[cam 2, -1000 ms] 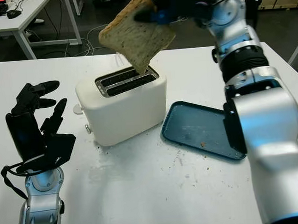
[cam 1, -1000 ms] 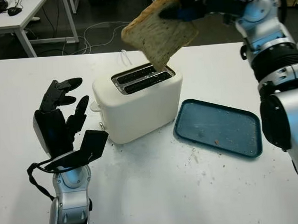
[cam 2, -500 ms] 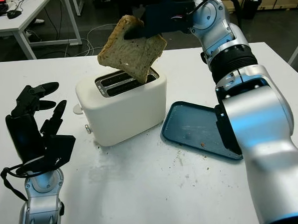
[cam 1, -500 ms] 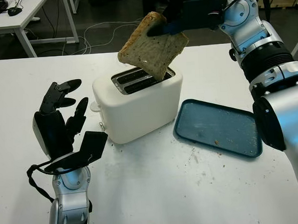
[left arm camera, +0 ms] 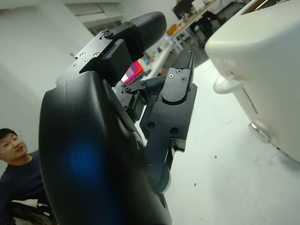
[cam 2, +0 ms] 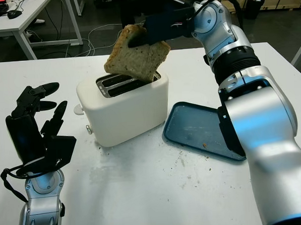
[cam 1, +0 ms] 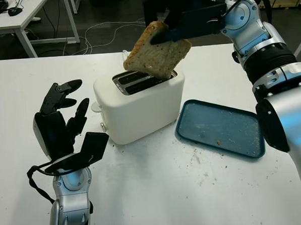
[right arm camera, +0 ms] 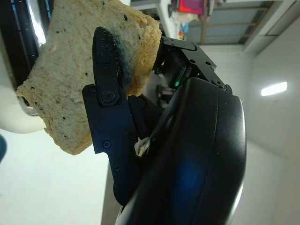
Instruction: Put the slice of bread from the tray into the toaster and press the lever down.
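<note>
1. Slice of bread [cam 1: 158,52]: held in the air above the toaster [cam 1: 140,104], tilted, lowest corner just over the slots [cam 1: 143,80]; not yet inside.
2. Right hand [cam 1: 169,32]: fingers [right arm camera: 108,89] clamped on the upper crust edge of the slice, pinching both faces.
3. Handling, judged: light, soft, crumbly; likely to bend or tear under a hard squeeze. Best taken by the crust at one edge, as here, leaving the lower part free to enter a slot.
4. Alignment, judged: slice skewed to the slots; needs turning upright and parallel before lowering, or a corner may catch the metal rim.
5. Left hand [cam 1: 60,119]: open, raised beside the toaster's left end, holding nothing, near the lever [left arm camera: 230,85].
6. Tray [cam 1: 221,128]: blue, bare but for crumbs, on the table [cam 1: 160,192] just right of the toaster; not in the path.
7. Crumbs scattered on the table near the tray; no obstruction.
</note>
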Controlling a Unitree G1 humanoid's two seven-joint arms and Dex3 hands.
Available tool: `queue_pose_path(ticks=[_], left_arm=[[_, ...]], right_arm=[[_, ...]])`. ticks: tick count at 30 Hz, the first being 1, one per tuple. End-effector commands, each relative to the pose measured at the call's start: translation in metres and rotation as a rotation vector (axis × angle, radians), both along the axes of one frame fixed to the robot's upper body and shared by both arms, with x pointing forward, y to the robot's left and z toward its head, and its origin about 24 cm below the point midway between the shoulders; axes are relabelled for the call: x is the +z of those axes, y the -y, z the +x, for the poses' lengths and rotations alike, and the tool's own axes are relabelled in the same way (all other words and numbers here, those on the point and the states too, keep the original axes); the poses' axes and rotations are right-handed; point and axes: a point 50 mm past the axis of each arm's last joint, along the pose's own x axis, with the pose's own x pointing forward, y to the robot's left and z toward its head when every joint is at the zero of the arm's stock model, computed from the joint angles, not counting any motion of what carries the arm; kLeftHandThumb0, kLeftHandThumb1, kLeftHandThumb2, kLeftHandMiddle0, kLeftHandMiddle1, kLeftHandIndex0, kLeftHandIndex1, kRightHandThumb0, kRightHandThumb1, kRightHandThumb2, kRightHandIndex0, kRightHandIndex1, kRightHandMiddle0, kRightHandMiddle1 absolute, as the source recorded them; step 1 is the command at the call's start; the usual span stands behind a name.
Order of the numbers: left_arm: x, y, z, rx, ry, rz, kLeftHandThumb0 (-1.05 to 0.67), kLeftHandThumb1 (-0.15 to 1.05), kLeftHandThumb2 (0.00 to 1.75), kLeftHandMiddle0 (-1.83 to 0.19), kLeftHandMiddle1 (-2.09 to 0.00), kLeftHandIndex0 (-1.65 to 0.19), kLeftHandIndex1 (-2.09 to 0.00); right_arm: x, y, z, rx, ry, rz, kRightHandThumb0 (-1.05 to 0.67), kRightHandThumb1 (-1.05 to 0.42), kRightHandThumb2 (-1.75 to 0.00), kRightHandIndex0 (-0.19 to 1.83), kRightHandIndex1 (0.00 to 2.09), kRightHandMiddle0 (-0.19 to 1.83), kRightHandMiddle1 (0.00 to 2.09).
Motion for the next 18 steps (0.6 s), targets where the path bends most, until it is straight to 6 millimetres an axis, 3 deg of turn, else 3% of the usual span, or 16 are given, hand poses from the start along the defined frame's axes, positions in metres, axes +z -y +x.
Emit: queue_pose_path(ticks=[1,8,18], left_arm=[[0.0016,0.0003,-0.0005,0.01,0.008,0.004,-0.17,0.87,0.0,-0.55,-1.22,-0.7,-0.63],[0.0019,0.0006,0.0003,0.003,0.011,0.008,-0.18,0.87,0.0,-0.57,-1.23,-0.71,-0.62],[0.0034,0.0017,0.0017,-0.001,0.014,0.01,-0.19,0.87,0.0,-0.56,-1.25,-0.71,-0.62]], right_arm=[[-0.0059,0.0046,-0.0002,-0.002,-0.013,-0.038,-0.46,-0.92,-0.3,1.14,1.75,0.94,1.75],[-0.0149,0.0085,-0.001,0.002,-0.024,-0.131,-0.47,-0.92,-0.29,1.15,1.75,0.94,1.75],[-0.0087,0.0008,-0.0067,0.082,-0.027,-0.227,-0.47,-0.92,-0.26,1.15,1.75,0.93,1.75]])
